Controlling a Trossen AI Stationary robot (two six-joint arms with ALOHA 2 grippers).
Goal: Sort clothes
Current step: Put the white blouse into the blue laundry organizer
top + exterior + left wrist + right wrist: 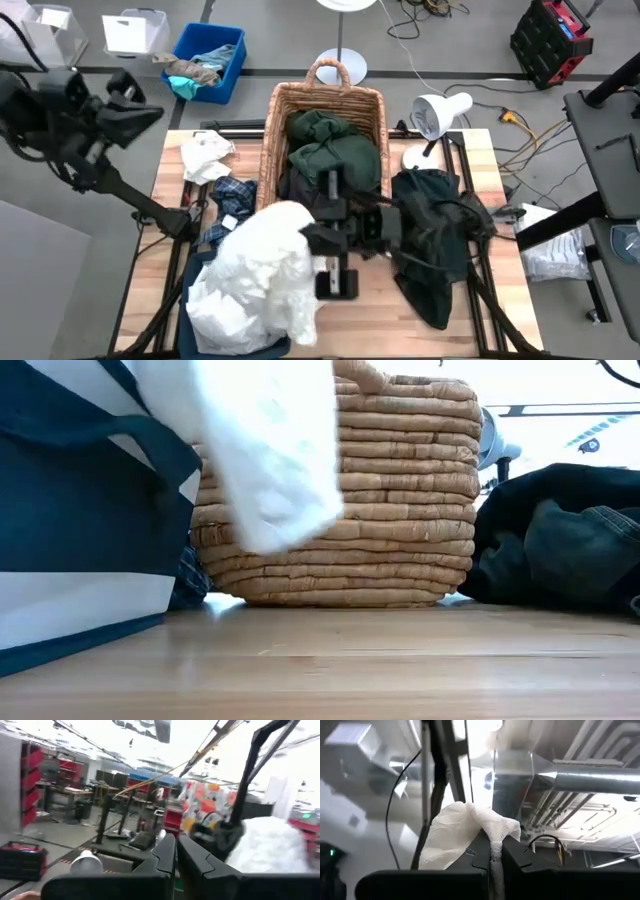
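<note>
My right gripper [308,238] is over the middle of the table, shut on a big white garment [262,280] that also hangs into the low view [270,450]. A wicker basket [372,110] at the table's far middle holds dark green clothes [330,150]. A dark pile [435,240] lies on the table's right part. A plaid garment [232,198] and a small white one [205,155] lie at the left. My left gripper [140,110] is shut on nothing, raised beyond the table's far left corner. My right gripper pinches a bunched fold of the white garment [492,832] between its two fingers [515,862], which slant upward. A puff of cloth stands out past the fingertips. The rest hangs slack below the gripper toward the near left of the table.
A navy-and-white striped bag [80,510] stands at the table's near left, under the hanging garment. A blue bin [232,80] with teal and beige rags and clear bins stand beyond the far edge, and a white lamp stands on the table right of the basket. Bare wood shows near the front edge [370,320].
</note>
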